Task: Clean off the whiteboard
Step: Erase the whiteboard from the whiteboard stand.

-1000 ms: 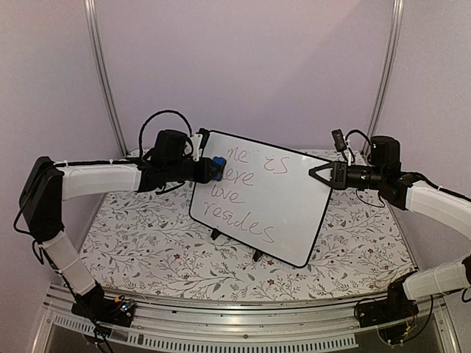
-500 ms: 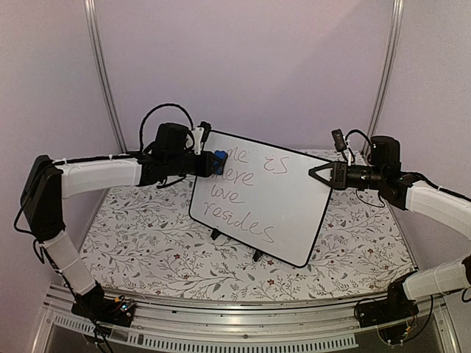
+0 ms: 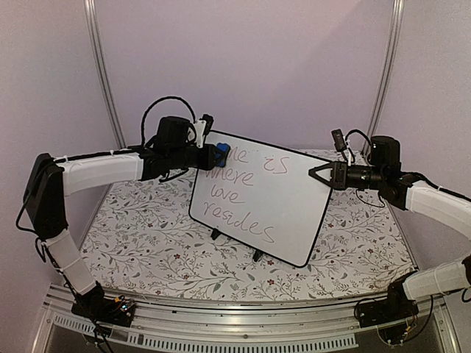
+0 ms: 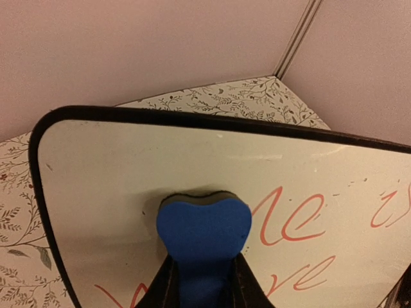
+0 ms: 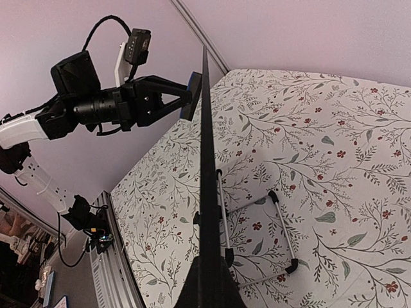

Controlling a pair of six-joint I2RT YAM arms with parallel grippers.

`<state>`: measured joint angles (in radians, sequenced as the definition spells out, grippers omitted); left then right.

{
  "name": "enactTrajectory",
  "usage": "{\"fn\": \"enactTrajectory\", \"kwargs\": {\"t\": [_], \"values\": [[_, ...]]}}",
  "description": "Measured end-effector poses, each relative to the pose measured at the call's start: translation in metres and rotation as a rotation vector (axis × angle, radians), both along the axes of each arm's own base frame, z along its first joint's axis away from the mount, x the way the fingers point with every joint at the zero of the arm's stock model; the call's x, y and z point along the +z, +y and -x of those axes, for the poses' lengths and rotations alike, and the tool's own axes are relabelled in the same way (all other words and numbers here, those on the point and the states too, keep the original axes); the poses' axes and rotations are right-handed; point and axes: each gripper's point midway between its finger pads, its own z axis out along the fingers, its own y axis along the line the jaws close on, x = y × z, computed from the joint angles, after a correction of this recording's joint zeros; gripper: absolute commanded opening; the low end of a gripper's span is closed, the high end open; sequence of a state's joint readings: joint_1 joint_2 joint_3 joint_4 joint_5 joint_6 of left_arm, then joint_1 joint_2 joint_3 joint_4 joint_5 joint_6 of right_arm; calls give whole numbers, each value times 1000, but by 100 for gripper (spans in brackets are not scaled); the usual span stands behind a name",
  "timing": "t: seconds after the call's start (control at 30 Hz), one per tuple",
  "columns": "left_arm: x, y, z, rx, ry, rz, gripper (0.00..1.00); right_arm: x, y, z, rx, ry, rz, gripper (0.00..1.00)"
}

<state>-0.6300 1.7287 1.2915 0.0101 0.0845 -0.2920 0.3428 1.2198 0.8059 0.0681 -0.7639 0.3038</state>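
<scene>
The whiteboard (image 3: 280, 198) stands tilted on small black feet on the floral tabletop, with red handwriting in several lines. My left gripper (image 3: 212, 157) is shut on a blue eraser block (image 3: 221, 156) and presses it against the board's top left corner. In the left wrist view the eraser (image 4: 204, 228) sits flat on the whiteboard (image 4: 128, 167), left of the letters "me", between my fingers (image 4: 164, 292). My right gripper (image 3: 324, 176) is shut on the board's right edge. In the right wrist view the whiteboard (image 5: 205, 160) shows edge-on, rising out of my gripper (image 5: 209, 282).
A wire stand with black feet (image 5: 282, 224) props the board from behind. The floral tabletop (image 3: 147, 235) spreads around it. Metal frame posts (image 3: 103, 73) rise at the back corners, and a rail (image 3: 221, 331) runs along the near edge.
My left gripper has moved the eraser up the board's left side, from the second line of writing to the top left corner. The right arm and the board have not moved.
</scene>
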Motion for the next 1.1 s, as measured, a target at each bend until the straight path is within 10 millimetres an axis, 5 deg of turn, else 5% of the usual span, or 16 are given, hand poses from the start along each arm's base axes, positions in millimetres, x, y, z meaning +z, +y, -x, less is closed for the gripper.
{"fn": "enactTrajectory", "kwargs": {"t": [0.7,1.1], "values": [[-29,11,15,9,46,-7,0,-1,0,-1,-1,7,-2,0],[13,-2,-1,0,-15,25,0,0,2,0,12,-14,3,0]]}}
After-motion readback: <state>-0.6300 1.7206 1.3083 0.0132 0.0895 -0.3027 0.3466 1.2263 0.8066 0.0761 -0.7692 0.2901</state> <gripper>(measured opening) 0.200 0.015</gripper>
